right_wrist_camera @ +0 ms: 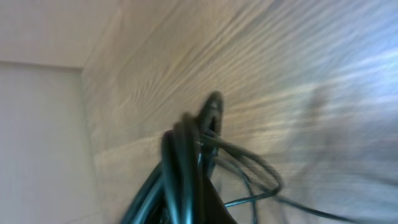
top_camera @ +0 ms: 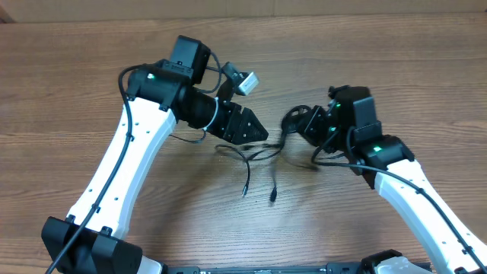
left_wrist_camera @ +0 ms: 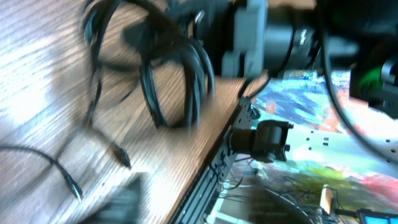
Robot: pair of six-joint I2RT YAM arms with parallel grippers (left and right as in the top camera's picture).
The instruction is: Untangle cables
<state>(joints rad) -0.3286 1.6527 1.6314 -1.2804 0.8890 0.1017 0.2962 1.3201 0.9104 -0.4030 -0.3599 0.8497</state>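
Right wrist view: a bunch of the cables (right_wrist_camera: 186, 155) rises from between the fingers of the right gripper (top_camera: 304, 125), which is clenched on it. The looped clump is raised off the table (top_camera: 91, 76) near its middle. From the clump, strands trail down toward the near edge, where two plug ends (top_camera: 245, 190) lie on the wood. The left gripper (top_camera: 255, 131) sits just beside the strands, nose toward the right one. Its view is blurred, but its fingers are parted.

My worry is that pulling while the whole clump is pinched would draw the knot tighter instead of freeing a cord. The two grippers are also close enough to knock together.

There is bare wood toward the far edge and both side edges. The near edge, where the arm bases stand, offers less room for drawing strands out.
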